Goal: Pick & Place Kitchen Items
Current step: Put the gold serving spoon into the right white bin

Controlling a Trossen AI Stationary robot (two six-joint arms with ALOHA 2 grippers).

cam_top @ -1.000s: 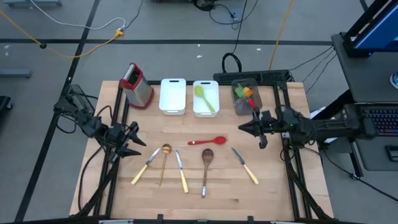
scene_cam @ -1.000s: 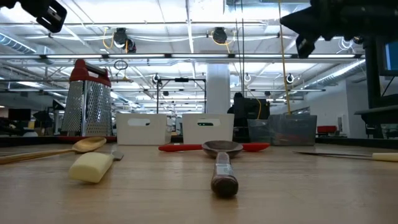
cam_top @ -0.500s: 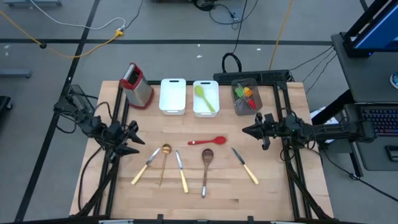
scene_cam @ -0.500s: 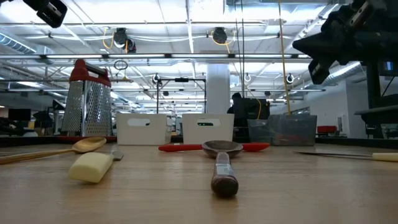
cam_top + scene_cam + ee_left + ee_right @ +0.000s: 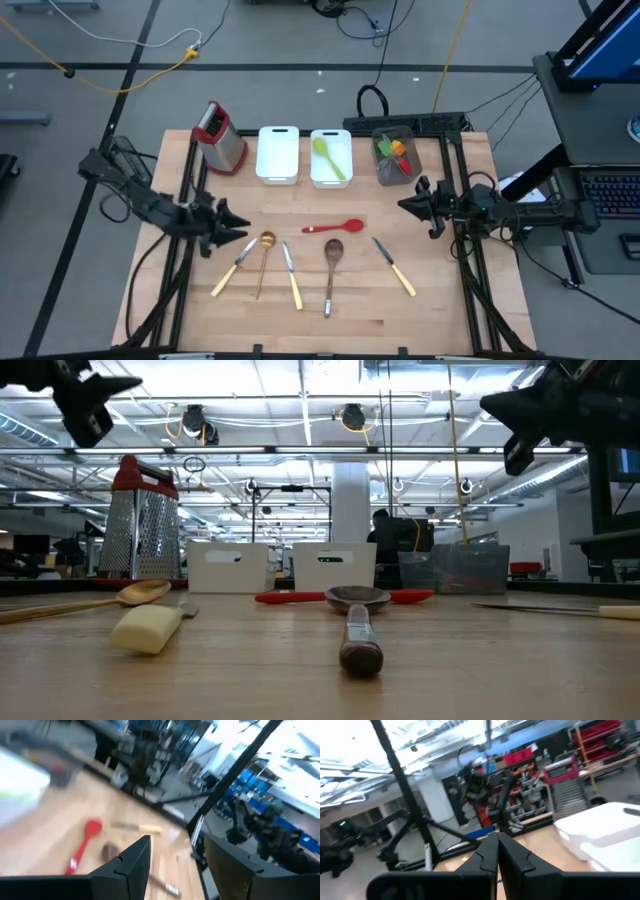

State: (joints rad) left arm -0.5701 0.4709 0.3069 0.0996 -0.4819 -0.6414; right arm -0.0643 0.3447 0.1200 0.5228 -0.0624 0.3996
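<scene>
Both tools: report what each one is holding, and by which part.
Nothing is held. The left tool hangs open and empty over the table's left side; the right tool is shut on nothing at the right edge.

**A:** Overhead shot's evenly lit, no harsh shadows seen on the table point(image 5: 330, 300), just soft ones under the utensils. Pretty sharp tbh.

**B:** Low cam's diff tho. Light is thrown from ceiling strip lamps point(image 5: 300, 385), some glare blown out up there. Nearest bit of the wooden spoon point(image 5: 358, 630) is rendered soft, bg clearer.

**A:** Wrist cams = heavy motion blur. Left one's smeared all over, red spoon point(image 5: 85, 842) barely resolved. Right one's washed out by bright ceiling light point(image 5: 350, 745), edges fuzzed.
</scene>
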